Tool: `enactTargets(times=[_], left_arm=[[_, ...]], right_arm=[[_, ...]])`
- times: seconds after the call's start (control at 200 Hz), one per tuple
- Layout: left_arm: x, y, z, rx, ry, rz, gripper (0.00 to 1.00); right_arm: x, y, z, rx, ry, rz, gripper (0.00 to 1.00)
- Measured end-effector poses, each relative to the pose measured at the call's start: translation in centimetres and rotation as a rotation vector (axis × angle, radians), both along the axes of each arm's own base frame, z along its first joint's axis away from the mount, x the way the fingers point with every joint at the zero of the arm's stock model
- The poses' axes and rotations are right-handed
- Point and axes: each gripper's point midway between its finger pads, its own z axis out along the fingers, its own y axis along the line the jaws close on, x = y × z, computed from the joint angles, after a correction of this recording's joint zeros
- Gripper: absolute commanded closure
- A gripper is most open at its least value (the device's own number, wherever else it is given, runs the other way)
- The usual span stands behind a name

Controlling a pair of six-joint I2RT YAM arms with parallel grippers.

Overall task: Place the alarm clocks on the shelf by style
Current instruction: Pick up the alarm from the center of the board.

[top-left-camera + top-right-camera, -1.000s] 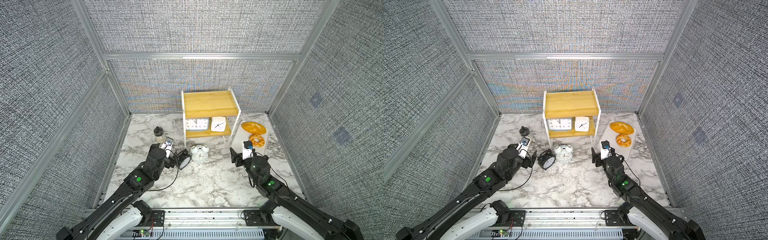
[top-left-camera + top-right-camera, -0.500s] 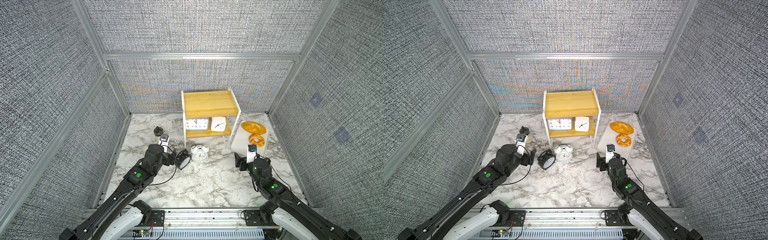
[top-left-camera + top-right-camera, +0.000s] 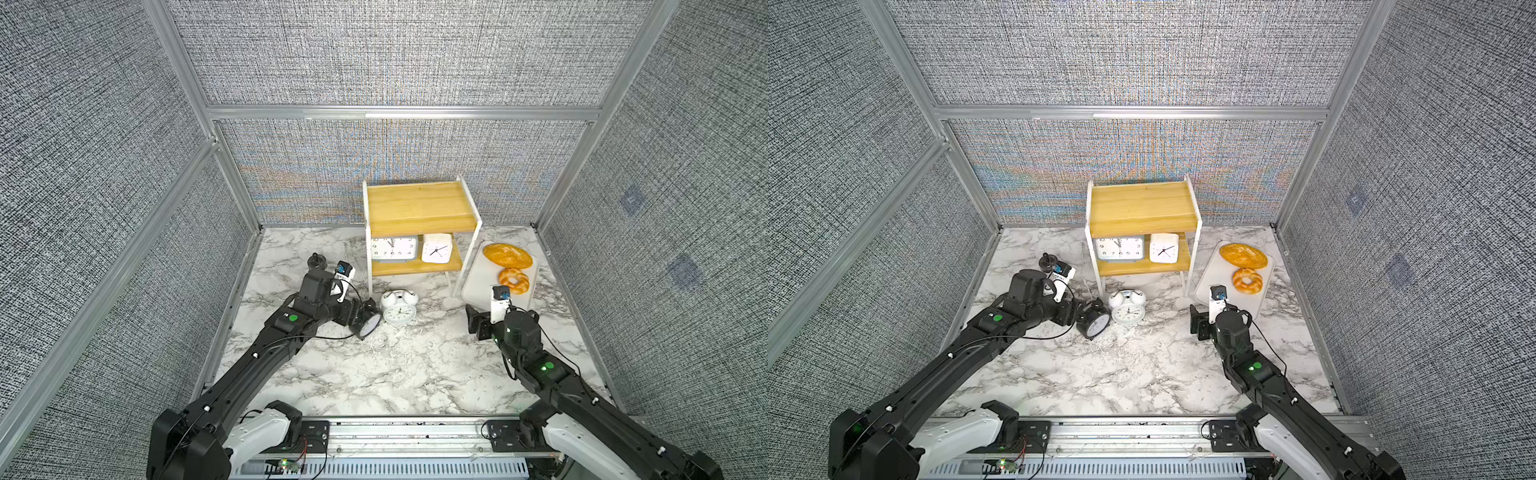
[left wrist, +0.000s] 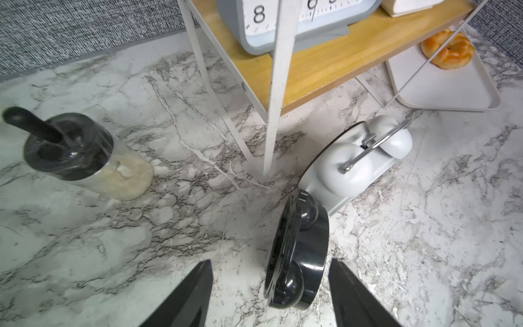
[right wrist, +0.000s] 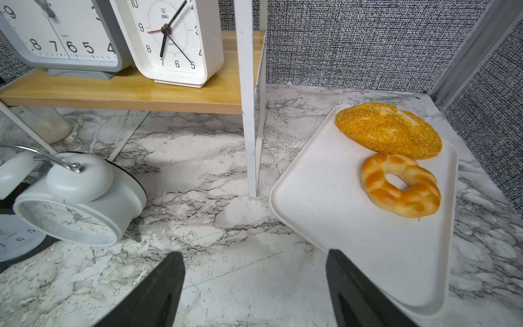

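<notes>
The black twin-bell clock (image 3: 368, 326) stands on the marble floor in front of the shelf (image 3: 419, 208). My left gripper (image 4: 270, 262) is open just short of it. One finger is on the clock's face side and the other stands well off its back. The white twin-bell clock (image 3: 399, 309) sits right beside the black clock (image 4: 297, 254). On the lower board are the grey-blue clock (image 3: 394, 248) and the small white square clock (image 3: 436, 249); the top board is bare. My right gripper (image 5: 254, 253) hangs open over the marble by the tray corner, holding nothing.
A white tray (image 3: 478, 286) right of the shelf carries a seeded loaf (image 3: 507, 255) and a ring bread (image 3: 514, 280). A jar with a black lid (image 3: 316, 262) stands left of the shelf. Grey fabric walls close three sides.
My left wrist has turned and the jaws have narrowed on the way to the black clock. My right gripper has drawn back a little from the shelf toward the front.
</notes>
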Motion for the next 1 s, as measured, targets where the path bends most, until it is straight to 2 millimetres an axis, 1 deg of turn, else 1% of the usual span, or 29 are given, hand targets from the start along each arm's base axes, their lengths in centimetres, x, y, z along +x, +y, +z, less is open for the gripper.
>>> enactTargets(times=[0.095, 0.255, 0.355, 0.475, 0.565, 0.646, 0.701, 0.741, 0.931, 1.001], left_arm=[[0.0, -0.4, -0.8, 0.005, 0.024, -0.028, 0.35], [0.2, -0.6, -2.5, 0.040, 0.062, -0.047, 0.35], [0.6, -0.7, -3.0, 0.054, 0.072, -0.051, 0.37], [0.9, -1.3, -3.3, 0.045, 0.079, -0.076, 0.43], [0.8, -1.9, -3.3, 0.030, 0.085, -0.105, 0.51], [0.6, -2.2, -3.3, 0.023, 0.087, -0.130, 0.53], [0.5, -2.4, -3.3, 0.018, 0.089, -0.140, 0.60], [0.5, -2.4, -3.4, 0.017, 0.091, -0.145, 0.64], [0.5, -2.5, -4.2, 0.032, 0.119, -0.158, 0.67], [0.4, -2.5, -4.5, 0.038, 0.132, -0.157, 0.70]], right_arm=[[0.0, 0.0, -0.1, -0.002, 0.004, -0.001, 0.17], [0.1, 0.0, -0.2, -0.002, 0.007, 0.000, 0.17], [0.1, 0.0, -0.1, -0.002, 0.007, 0.000, 0.17], [0.1, 0.0, -0.2, -0.003, 0.008, 0.000, 0.17], [0.2, 0.0, -0.2, -0.001, 0.010, -0.002, 0.17], [0.2, 0.0, -0.3, -0.002, 0.012, -0.003, 0.17], [0.2, 0.0, -0.3, -0.003, 0.013, -0.003, 0.16], [0.2, 0.0, -0.3, -0.003, 0.014, -0.003, 0.16], [0.2, -0.1, -0.5, -0.003, 0.021, -0.007, 0.16], [0.2, 0.0, -0.6, -0.001, 0.023, -0.008, 0.16]])
